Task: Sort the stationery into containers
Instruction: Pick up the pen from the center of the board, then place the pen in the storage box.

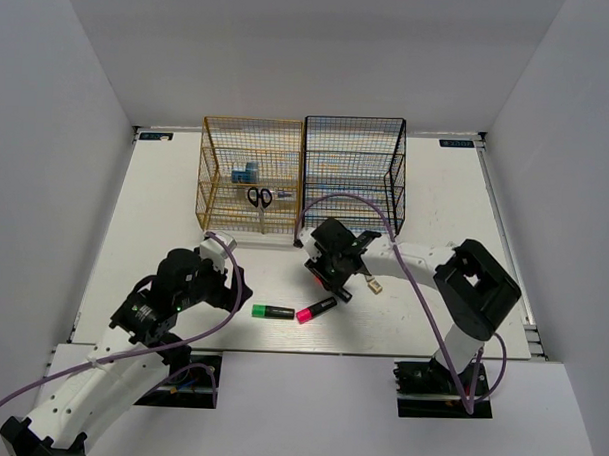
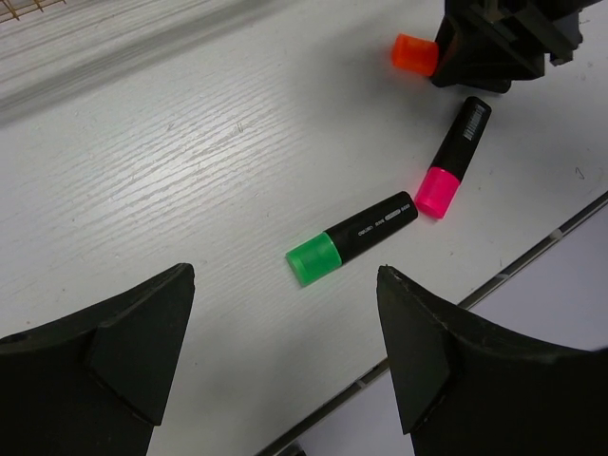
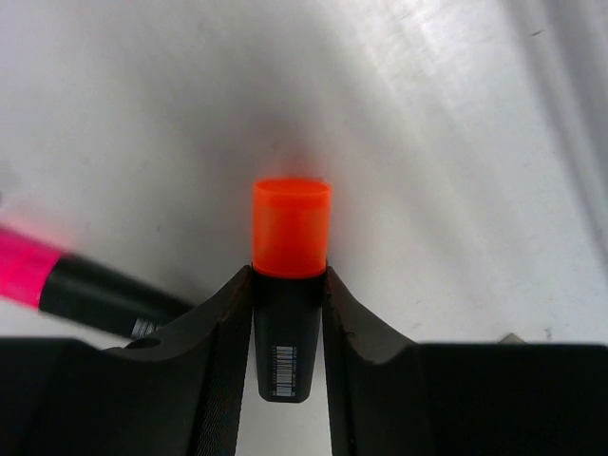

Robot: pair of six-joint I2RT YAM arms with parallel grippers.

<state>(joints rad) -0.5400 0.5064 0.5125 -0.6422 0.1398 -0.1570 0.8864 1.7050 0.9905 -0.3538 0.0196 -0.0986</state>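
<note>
While gripped, black highlighter [image 3: 291, 249], orange cap, barcode.

No words or numbers can be read. The orange highlighter [image 3: 291, 228] carries a small white barcode [image 3: 285, 365] on its black barrel. The green highlighter [image 2: 351, 242] and the pink highlighter [image 2: 454, 157] bear white print, too small to make out.

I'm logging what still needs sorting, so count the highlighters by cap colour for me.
green highlighter: 1
pink highlighter: 1
orange highlighter: 1, clamped in the right gripper
Total: 3 highlighters, none in a rack yet.
</note>
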